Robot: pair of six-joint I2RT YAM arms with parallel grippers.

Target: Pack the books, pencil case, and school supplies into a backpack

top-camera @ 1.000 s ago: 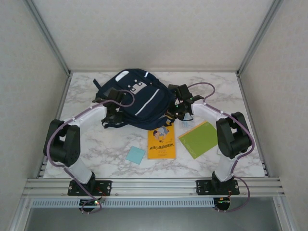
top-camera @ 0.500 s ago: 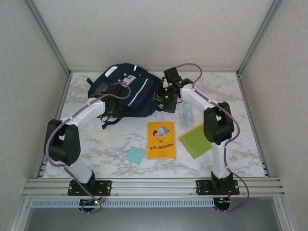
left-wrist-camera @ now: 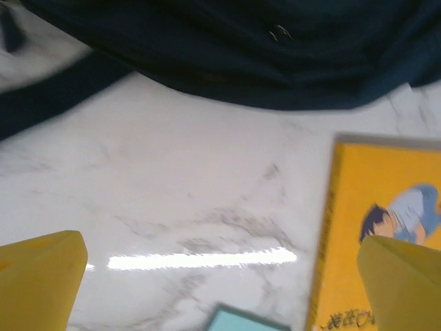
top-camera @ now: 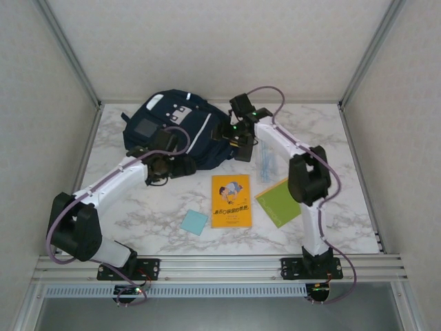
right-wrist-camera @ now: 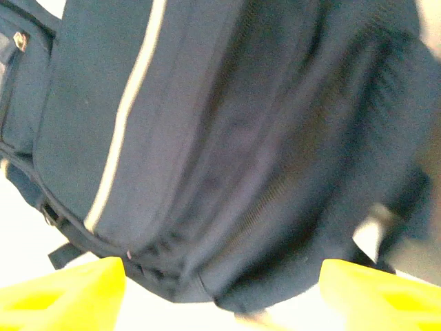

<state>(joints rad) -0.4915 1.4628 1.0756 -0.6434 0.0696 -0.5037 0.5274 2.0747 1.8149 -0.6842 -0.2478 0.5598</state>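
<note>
White marble-patterned tabletop (top-camera: 138,207) boxed in by pale walls is what my overhead camera gives me, with the backpack (top-camera: 172,127) lying at the far left-centre, its grey patch and white tabs facing up. My left gripper (top-camera: 182,165) hangs just beside the bag's near edge. On the left wrist camera its yellow fingertips (left-wrist-camera: 41,279) sit far apart in the bottom corners with bare marble between them, so that claw is released and holding nothing. That same camera shows the dark fabric of the bag along the top, a corner of the orange-yellow book (left-wrist-camera: 372,207) at the right and a sliver of the light-blue pad (left-wrist-camera: 248,321) at the bottom edge. My right gripper (top-camera: 231,135) is up against the right side of the backpack, though I cannot tell from above whether it touches. On the right wrist camera its yellow fingertips (right-wrist-camera: 69,289) are also spread wide, nothing pinched between them, with the navy cloth and one white stripe looming beyond. Nearer to me the orange-yellow book lies flat at centre, the lime green book (top-camera: 279,201) just to its right at an angle, the clear bluish packet (top-camera: 267,158) beyond the green one, and the light-blue pad left of the orange-yellow book, all outside the bag
</note>
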